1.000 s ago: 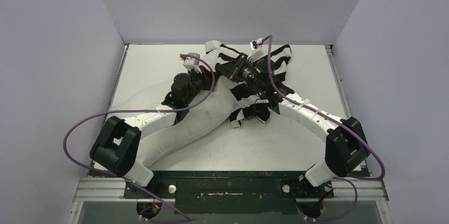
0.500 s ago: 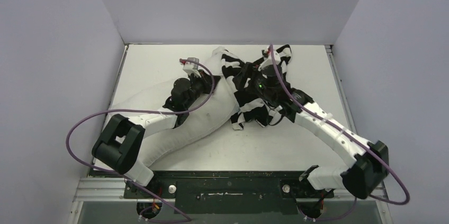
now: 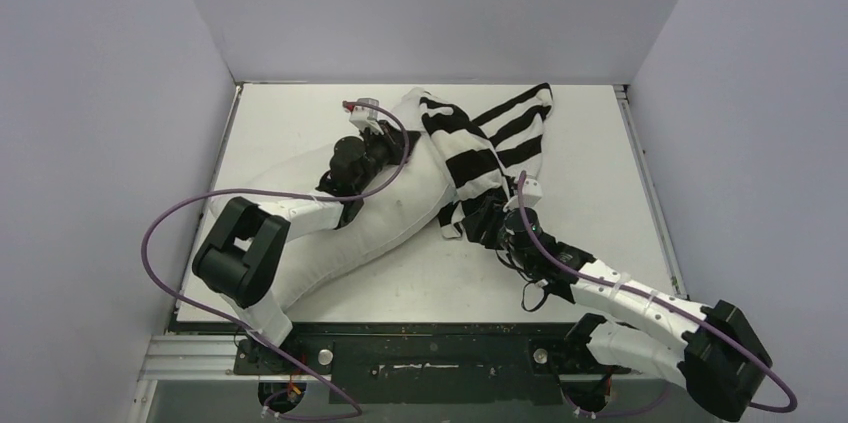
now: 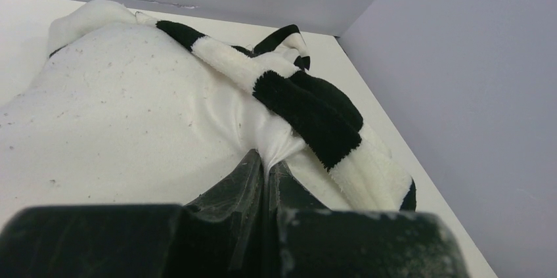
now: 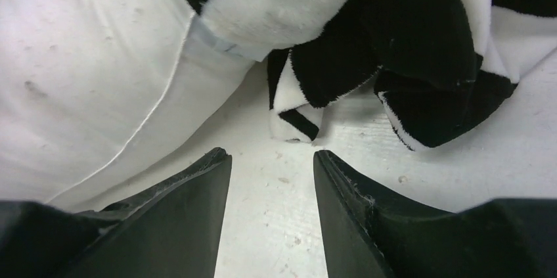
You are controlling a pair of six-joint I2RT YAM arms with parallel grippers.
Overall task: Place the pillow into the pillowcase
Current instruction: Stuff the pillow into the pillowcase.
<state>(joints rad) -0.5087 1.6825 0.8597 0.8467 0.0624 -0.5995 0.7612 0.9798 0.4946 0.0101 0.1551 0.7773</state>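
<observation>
My left fingers (image 4: 240, 189) clamped on a pinch of the pillow (image 3: 395, 218), pillow lying diagonally on the tabletop (image 3: 600, 183), striped pillowcase (image 3: 495, 138) draped over its far side, my right fingers (image 5: 190, 215) apart and empty beside the pillowcase's near edge

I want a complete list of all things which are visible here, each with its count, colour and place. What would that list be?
pillow: one, off-white, lying slantwise on the table from near left toward far middle
pillowcase: one, black and white stripes, over the pillow's far end, spread to the right
table: one, white, filling the enclosure floor
walls: three, pale grey, at left, back and right
cables: two, purple, one looping along each arm
left end effector: one, black, shut on white fabric, seemingly the pillow's
right end effector: one, black, open, empty, over the table before the pillowcase's near end
</observation>
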